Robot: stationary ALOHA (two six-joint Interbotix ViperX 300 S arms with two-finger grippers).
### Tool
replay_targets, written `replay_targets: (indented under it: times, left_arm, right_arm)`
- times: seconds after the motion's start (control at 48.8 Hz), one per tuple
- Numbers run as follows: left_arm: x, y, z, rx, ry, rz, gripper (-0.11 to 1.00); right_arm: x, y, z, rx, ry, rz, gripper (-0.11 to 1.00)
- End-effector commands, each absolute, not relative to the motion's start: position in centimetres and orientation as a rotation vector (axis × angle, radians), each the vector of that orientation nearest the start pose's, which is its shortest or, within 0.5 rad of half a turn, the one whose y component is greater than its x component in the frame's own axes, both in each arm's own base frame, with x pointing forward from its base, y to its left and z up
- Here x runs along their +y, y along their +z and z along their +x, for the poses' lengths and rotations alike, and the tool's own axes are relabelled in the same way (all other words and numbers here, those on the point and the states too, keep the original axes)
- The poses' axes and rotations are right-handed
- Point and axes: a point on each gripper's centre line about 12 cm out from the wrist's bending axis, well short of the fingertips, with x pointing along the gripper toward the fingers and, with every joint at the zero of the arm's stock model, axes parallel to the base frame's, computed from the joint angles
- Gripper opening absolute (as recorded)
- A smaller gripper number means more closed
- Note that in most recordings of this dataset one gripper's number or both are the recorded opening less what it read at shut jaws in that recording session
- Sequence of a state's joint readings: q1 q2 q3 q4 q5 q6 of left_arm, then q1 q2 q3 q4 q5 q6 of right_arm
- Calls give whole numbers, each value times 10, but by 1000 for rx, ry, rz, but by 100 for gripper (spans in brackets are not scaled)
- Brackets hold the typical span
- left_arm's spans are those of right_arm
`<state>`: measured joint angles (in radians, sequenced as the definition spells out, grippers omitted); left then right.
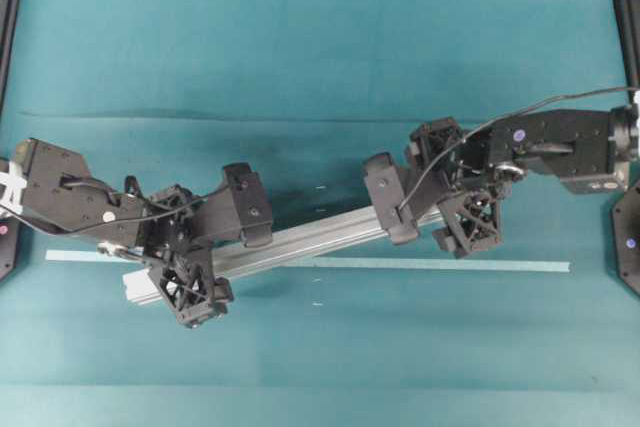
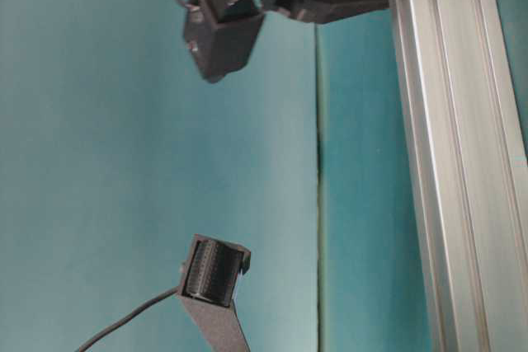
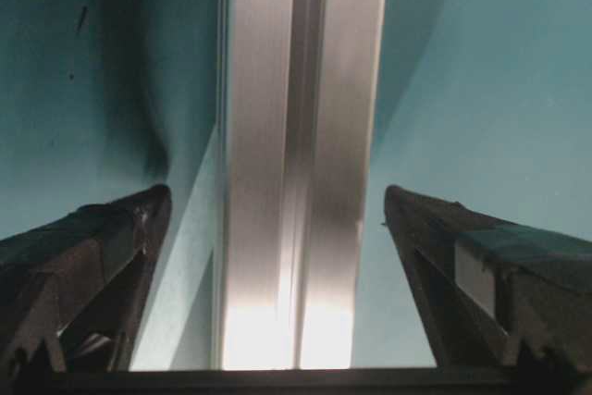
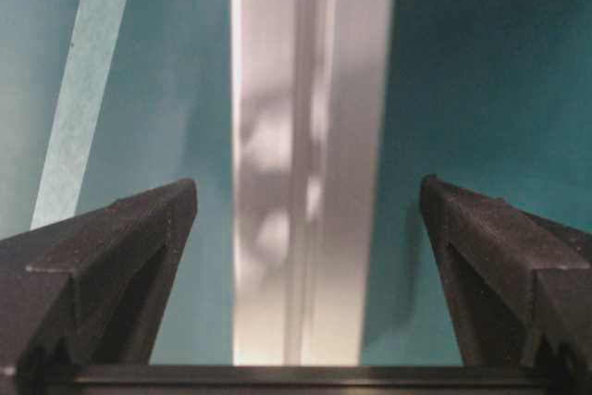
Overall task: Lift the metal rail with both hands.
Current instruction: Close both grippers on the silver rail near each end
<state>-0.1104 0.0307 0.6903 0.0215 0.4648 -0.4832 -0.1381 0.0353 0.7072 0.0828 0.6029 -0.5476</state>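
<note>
Overhead: the metal rail (image 1: pixel 300 240) lies aslant on the teal worktop (image 1: pixel 300 57), crossing a pale tape strip (image 1: pixel 450 265). The left gripper (image 1: pixel 212 252) and right gripper (image 1: pixel 432 209) straddle it. Wrist views: both pairs of fingers (image 3: pixel 92 247) (image 4: pixel 499 256) spread wide — rail between, untouched.

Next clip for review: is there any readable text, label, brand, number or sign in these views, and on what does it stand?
None can be read.
metal rail: bare grooved aluminium, no marking in any view.
tape strip: plain, pale, no print.
left end effector and right end effector: black pads, no lettering.
White patch at the left arm's base: nothing legible on it.
</note>
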Motion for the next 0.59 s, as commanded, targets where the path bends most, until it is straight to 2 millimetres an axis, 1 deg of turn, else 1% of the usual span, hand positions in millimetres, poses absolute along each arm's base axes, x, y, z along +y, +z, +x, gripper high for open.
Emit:
replay_targets:
  times: [0.0, 0.266, 0.348, 0.389, 0.43, 0.471, 0.512, 0.574]
  left_arm:
    - [-37, 121, 339, 1158, 177, -332, 100]
    - [-37, 120, 337, 1164, 179, -333, 99]
    - [-37, 120, 337, 1161, 179, -336, 97]
    - [-37, 120, 337, 1163, 179, -333, 94]
    - [-37, 120, 337, 1161, 177, -330, 89]
    - [-37, 120, 337, 1163, 178, -333, 80]
    - [-37, 120, 337, 1160, 176, -331, 68]
    - [-37, 122, 337, 1156, 176, -335, 49]
  right_arm:
    - [-37, 106, 317, 1316, 242, -278, 98]
    - [-38, 106, 319, 1302, 237, -281, 98]
    - [-37, 106, 319, 1303, 239, -282, 96]
    - [-37, 106, 319, 1303, 239, -282, 92]
    - [-37, 106, 319, 1303, 240, -283, 88]
    - [-37, 106, 318, 1306, 242, -284, 81]
    - [-37, 105, 318, 1307, 242, -284, 71]
    - [-37, 106, 318, 1312, 243, -282, 54]
